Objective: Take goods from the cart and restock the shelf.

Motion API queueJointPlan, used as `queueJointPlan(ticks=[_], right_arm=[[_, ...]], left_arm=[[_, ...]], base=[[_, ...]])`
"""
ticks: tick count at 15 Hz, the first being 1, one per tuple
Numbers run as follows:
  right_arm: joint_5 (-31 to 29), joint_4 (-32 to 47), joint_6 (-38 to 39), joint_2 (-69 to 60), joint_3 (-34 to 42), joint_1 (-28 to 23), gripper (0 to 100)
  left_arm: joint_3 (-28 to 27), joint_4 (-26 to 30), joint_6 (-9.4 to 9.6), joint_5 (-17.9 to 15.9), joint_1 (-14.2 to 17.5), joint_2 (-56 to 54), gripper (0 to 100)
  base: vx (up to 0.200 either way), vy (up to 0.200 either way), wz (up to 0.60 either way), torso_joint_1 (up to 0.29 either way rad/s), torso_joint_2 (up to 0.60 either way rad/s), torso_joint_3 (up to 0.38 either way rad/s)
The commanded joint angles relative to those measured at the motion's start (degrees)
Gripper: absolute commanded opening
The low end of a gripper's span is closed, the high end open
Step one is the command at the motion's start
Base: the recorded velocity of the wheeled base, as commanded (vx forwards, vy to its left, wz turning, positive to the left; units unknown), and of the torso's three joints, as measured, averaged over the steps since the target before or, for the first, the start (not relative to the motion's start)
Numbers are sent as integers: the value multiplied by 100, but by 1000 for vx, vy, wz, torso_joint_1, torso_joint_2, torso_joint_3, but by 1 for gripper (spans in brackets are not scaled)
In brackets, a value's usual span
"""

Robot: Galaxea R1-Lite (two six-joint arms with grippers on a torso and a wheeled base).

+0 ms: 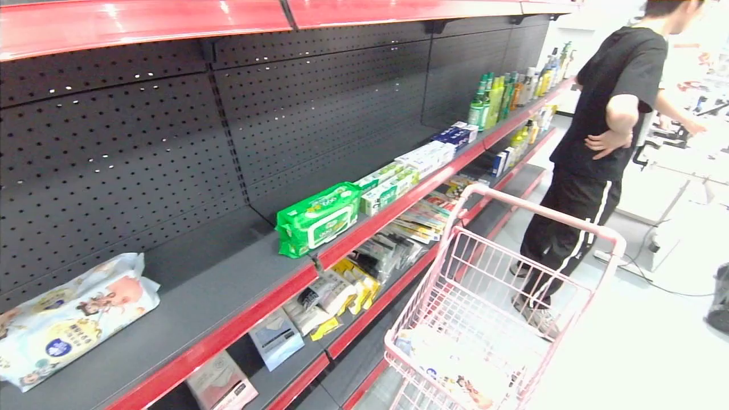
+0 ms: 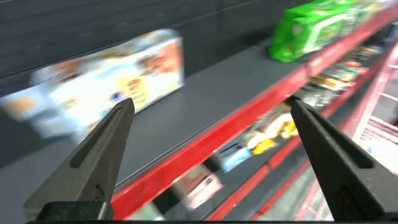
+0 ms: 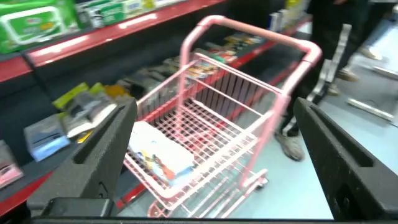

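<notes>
A pink wire cart (image 1: 589,230) (image 3: 249,93) stands beside the shelf, holding a white printed pack (image 1: 455,370) (image 3: 160,152) on its floor. On the dark shelf board (image 1: 228,285) (image 2: 211,93) lie a white printed pack (image 1: 68,319) (image 2: 106,74) at the left and a green wipes pack (image 1: 319,219) (image 2: 311,28) further right. My left gripper (image 2: 211,118) is open in front of the shelf, its fingers empty. Above the cart hangs my right gripper (image 3: 214,118), open with nothing in it.
Boxes (image 1: 393,185) and bottles (image 1: 501,97) line the shelf further along. Lower shelves hold small packets (image 1: 336,296). A person in black (image 1: 598,142) stands just beyond the cart. Bare shelf space lies between the white and green packs.
</notes>
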Motion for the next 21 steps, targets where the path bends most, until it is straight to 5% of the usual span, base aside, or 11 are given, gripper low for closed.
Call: queueJointPlan(ticks=[1, 7, 10, 11, 13, 15, 18, 21], right_arm=[[4, -4, -2, 2, 0, 0, 100], [39, -66, 33, 222, -123, 35, 100], [-40, -110, 2019, 3993, -4122, 62, 100], [-119, -48, 1448, 4819, -4570, 70, 100], [-392, -57, -11, 5346, -4104, -26, 100], [-14, -92, 16, 6832, -4087, 44, 100], [197, 119, -441, 8616, -4069, 1125, 100], [540, 83, -890, 10233, -4562, 1652, 100]], left_arm=[[1, 2, -1, 0, 12, 5, 100], [1, 2, -10, 0, 3, 5, 100], [1, 2, -1, 0, 3, 5, 100], [1, -7, -1, 0, 3, 5, 100], [1, -7, -1, 0, 3, 5, 100], [1, 2, -1, 0, 3, 5, 100], [1, -7, -1, 0, 3, 5, 100], [1, -7, -1, -9, 3, 5, 100]], base=[[0, 0, -600, 2, 2, 2], [0, 0, 0, 0, 0, 0], [0, 0, 0, 0, 0, 0], [0, 0, 0, 0, 0, 0], [0, 0, 0, 0, 0, 0], [0, 0, 0, 0, 0, 0], [0, 0, 0, 0, 0, 0], [0, 0, 0, 0, 0, 0]])
